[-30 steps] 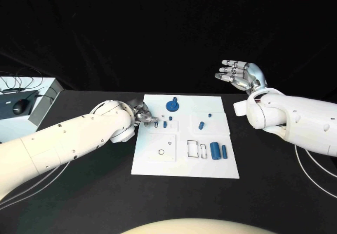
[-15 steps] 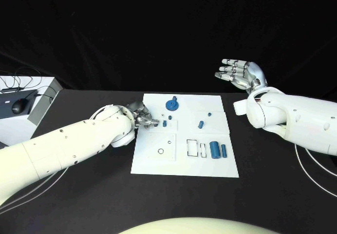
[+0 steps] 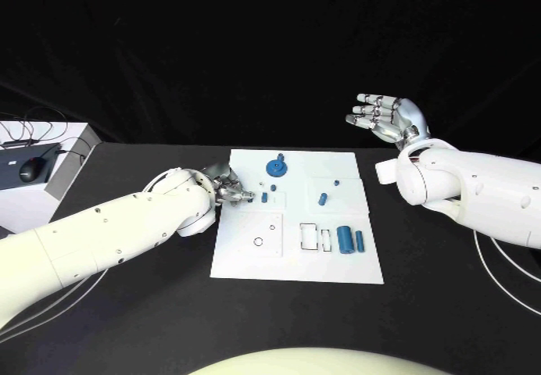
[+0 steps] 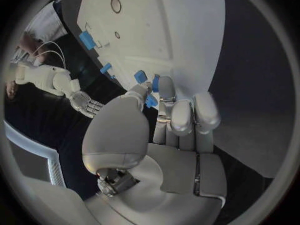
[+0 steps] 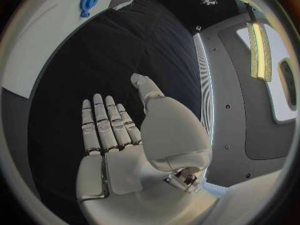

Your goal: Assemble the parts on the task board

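While the left robot hand (image 3: 231, 190) pinches a small blue part (image 4: 152, 92) between thumb and fingertips at the left edge of the task board (image 3: 295, 258), it holds the piece low, apparently to seat it by the short blue pegs (image 3: 264, 198) nearby. A blue gear (image 3: 276, 167) stands near the board's far edge, and blue cylinders (image 3: 351, 239) lie toward its right. Raised beyond the desk (image 3: 135, 312), the right robot hand (image 3: 385, 118) is spread and holds nothing, presumably to stay clear. No writing is legible.

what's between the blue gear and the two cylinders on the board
In the head view, between the blue gear and the two cylinders stand two small blue pegs on the task board.
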Robot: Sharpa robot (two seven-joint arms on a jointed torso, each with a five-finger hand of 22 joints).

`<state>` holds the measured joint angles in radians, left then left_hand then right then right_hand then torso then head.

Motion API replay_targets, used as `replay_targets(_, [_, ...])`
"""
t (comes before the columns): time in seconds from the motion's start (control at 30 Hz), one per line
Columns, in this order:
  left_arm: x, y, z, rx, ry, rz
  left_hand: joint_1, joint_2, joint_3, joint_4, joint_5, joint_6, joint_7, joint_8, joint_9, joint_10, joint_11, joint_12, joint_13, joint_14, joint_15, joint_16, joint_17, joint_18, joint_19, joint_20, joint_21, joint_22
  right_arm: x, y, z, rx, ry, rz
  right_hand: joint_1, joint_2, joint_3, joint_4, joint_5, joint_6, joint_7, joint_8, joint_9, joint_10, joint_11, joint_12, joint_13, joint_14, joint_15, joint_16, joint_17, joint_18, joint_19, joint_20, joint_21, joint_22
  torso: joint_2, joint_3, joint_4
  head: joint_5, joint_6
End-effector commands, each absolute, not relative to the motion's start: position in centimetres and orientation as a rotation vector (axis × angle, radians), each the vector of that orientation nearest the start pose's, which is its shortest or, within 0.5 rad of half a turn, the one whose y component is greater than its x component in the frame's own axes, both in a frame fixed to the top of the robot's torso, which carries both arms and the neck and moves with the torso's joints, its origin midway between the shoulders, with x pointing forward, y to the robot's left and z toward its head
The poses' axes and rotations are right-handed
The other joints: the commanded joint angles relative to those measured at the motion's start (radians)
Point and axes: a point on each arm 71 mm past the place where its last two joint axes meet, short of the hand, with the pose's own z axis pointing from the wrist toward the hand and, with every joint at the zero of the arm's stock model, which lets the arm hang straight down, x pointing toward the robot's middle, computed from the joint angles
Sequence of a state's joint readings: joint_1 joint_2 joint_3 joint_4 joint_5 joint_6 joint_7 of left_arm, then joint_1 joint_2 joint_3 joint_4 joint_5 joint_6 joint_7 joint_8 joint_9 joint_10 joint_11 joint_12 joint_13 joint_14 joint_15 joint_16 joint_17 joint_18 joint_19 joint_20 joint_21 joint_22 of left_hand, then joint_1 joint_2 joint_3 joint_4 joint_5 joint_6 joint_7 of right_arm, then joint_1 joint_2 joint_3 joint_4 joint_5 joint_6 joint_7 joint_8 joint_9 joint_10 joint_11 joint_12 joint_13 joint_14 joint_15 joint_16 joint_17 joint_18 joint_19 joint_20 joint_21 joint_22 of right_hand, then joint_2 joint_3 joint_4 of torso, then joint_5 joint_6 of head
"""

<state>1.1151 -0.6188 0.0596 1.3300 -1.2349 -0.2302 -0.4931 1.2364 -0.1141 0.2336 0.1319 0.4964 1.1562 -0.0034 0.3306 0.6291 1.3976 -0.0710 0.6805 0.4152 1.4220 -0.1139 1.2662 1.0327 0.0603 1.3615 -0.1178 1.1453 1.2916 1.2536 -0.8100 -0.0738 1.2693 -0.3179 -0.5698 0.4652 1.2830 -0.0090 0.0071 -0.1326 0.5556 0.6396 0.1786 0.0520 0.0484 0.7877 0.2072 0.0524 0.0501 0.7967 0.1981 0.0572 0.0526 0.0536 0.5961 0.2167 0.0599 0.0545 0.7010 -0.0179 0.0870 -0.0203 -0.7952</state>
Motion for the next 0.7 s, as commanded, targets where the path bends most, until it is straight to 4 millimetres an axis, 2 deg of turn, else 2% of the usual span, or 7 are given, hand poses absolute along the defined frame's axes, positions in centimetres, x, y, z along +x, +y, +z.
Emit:
replay_targets(0.03, [51.52, 16.23, -22.65, -0.314, 1.955, -0.469, 0.006, -0.001, 0.157, -0.149, 0.005, 0.005, -0.001, 0.003, 0.002, 0.002, -0.008, 0.002, -0.002, -0.001, 0.001, 0.003, 0.002, 0.005, 0.005, -0.004, 0.006, 0.002, 53.59, -28.10, -16.02, 0.749, 1.194, 1.107, -0.006, 0.000, 0.001, -0.004, 0.006, 0.004, 0.065, -0.006, -0.001, 0.008, 0.002, -0.003, -0.001, -0.005, 0.003, -0.007, -0.001, -0.013, -0.006, 0.000, -0.005, -0.001, 0.000, 0.0005, -0.0007, 0.000, -0.001])
replay_targets(0.7, [51.31, 16.25, -22.86, -0.300, 1.994, -0.451, 0.003, -0.004, 0.163, -0.156, 0.005, 0.008, -0.001, 0.000, 0.000, 0.004, -0.009, 0.001, -0.002, -0.002, 0.000, 0.004, 0.004, 0.001, 0.006, -0.009, 0.008, 0.005, 53.57, -28.20, -16.01, 0.749, 1.193, 1.106, -0.006, 0.000, 0.001, -0.004, 0.006, 0.004, 0.065, -0.006, -0.001, 0.008, 0.002, -0.003, -0.001, -0.005, 0.003, -0.007, -0.001, -0.013, -0.006, 0.000, -0.005, -0.001, 0.000, -0.0002, -0.0001, -0.001, -0.003])
